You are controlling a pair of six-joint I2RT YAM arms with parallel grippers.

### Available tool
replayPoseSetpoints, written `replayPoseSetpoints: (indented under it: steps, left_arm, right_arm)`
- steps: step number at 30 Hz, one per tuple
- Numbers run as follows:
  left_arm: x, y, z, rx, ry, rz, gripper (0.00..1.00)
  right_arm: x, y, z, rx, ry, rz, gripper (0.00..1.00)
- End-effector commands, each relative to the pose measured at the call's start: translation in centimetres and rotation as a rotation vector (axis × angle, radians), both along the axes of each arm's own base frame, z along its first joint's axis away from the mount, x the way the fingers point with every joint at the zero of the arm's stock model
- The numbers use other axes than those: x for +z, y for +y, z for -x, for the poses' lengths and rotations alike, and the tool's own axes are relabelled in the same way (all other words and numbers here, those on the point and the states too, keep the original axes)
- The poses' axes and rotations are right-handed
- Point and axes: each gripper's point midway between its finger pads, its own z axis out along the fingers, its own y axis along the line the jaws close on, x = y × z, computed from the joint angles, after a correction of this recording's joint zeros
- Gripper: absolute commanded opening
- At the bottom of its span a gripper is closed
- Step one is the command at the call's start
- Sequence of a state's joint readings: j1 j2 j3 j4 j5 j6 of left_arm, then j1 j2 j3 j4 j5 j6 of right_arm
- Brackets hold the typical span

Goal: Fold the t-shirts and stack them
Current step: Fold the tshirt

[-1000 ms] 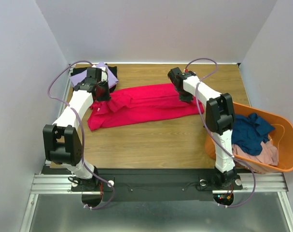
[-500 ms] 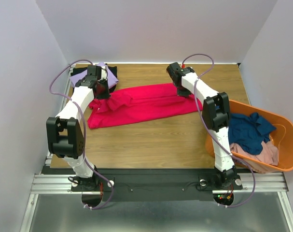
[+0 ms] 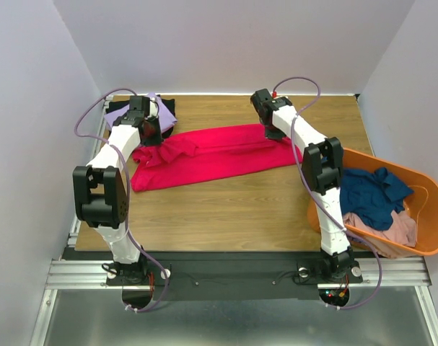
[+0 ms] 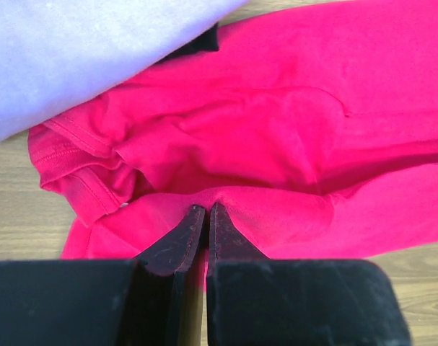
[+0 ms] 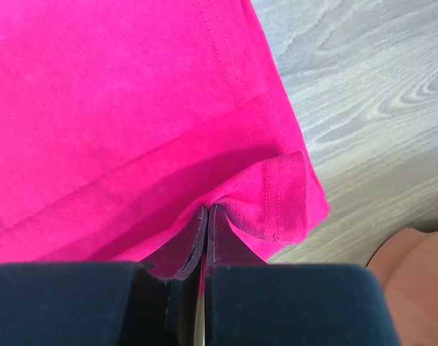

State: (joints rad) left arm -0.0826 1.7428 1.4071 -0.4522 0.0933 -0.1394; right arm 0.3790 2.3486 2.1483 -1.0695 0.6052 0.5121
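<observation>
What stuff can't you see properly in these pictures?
- Black shirt: left wrist view, only a sliver shows under the lavender shirt.
- Dusty pink shirt in the tub: top view, partly under the navy shirt.
- How much red shirt the left tool and right tool pinch: wrist views, cloth folds hide it.

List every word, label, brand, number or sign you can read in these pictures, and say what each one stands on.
None: no view shows any readable text.
The pink shirt, the lavender shirt and the orange tub show no print, label or number.
</observation>
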Motion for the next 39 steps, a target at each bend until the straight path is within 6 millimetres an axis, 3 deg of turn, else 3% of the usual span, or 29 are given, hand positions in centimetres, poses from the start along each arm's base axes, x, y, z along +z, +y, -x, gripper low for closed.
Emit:
replayPoseSetpoints:
  steps: [1, 6, 7, 9, 10, 12, 13, 17, 19, 23, 27, 34, 39]
  left_arm:
    - [3.0, 0.4, -2.1, 0.011, -0.095, 0.001, 0.0]
    - [3.6, 0.7, -2.4, 0.042, -0.108, -0.002, 0.0]
    - [4.2, 0.9, -2.5, 0.054, -0.125, -0.006, 0.23]
    - [5.1, 1.2, -2.5, 0.08, -0.15, -0.005, 0.51]
    - [5.6, 1.3, -2.6, 0.089, -0.167, -0.008, 0.71]
    - [7.3, 1.6, -2.7, 0.106, -0.215, -0.01, 0.82]
    - [7.9, 2.1, -2.8, 0.127, -0.234, -0.027, 0.88]
    - [9.9, 2.2, -2.5, 0.138, -0.285, -0.022, 0.91]
    - [9.9, 1.8, -1.8, 0.13, -0.286, -0.007, 0.91]
    - [7.9, 0.9, -0.4, 0.091, -0.248, 0.029, 0.91]
    - [4.2, 0.4, 1.4, 0.07, -0.164, 0.048, 0.91]
    - [1.9, -1.6, 1.5, 0.043, -0.145, 0.163, 0.91]
    - [-1.4, -2.0, 2.7, 0.075, -0.085, 0.197, 0.91]
  right_arm:
    - [-0.1, -1.1, -1.4, -0.02, -0.018, 0.016, 0.0]
    - [1.1, -0.6, -1.9, -0.035, -0.059, -0.011, 0.05]
    - [1.4, -0.4, -2.0, -0.033, -0.066, -0.03, 0.15]
    - [2.8, 0.1, -2.6, -0.039, -0.109, -0.063, 0.28]
    - [3.4, 0.1, -2.7, -0.042, -0.123, -0.072, 0.36]
    - [4.6, 0.4, -3.0, -0.047, -0.157, -0.093, 0.51]
    - [6.1, 0.5, -3.3, -0.049, -0.191, -0.107, 0.53]
    - [9.1, 0.3, -3.2, -0.054, -0.263, -0.122, 0.65]
    - [9.4, 0.5, -2.9, -0.042, -0.262, -0.146, 0.67]
    - [7.3, 1.9, -1.4, -0.006, -0.206, -0.226, 0.67]
    - [3.4, 4.5, 0.1, 0.033, -0.115, -0.321, 0.67]
    - [1.7, 10.5, 0.1, 0.163, -0.075, -0.417, 0.67]
    - [-0.2, 13.9, 1.0, 0.232, -0.032, -0.485, 0.67]
